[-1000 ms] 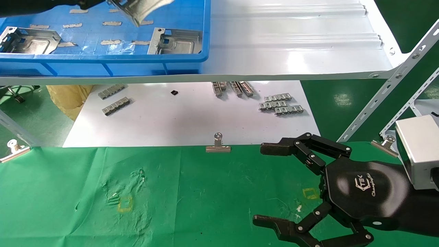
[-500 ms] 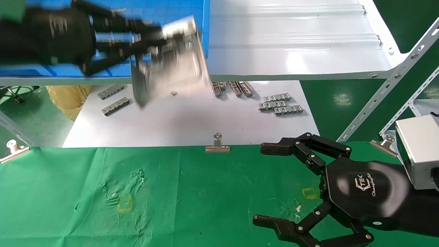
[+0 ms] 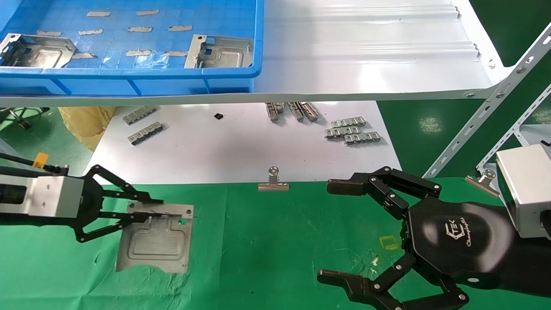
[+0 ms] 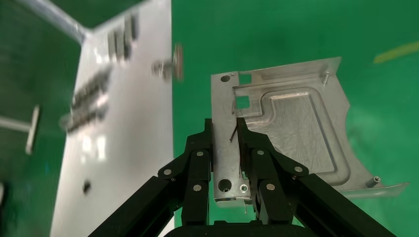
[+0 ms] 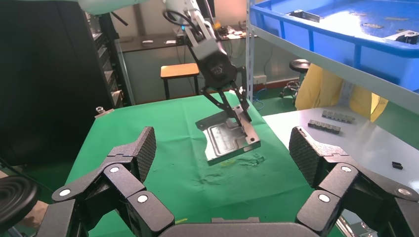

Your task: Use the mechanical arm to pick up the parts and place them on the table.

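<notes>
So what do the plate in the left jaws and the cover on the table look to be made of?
The plate, pinched by the left gripper at its folded edge, looks like thin stamped sheet metal: dull silver sheen, embossed recess, punched holes. The table cover looks like woven cloth: matte green, with wrinkles and puckers. The exact alloy and fabric cannot be told.

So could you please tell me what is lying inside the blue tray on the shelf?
The blue tray holds two silver plates and grey tape strips; its front wall hides their lower edges.
</notes>
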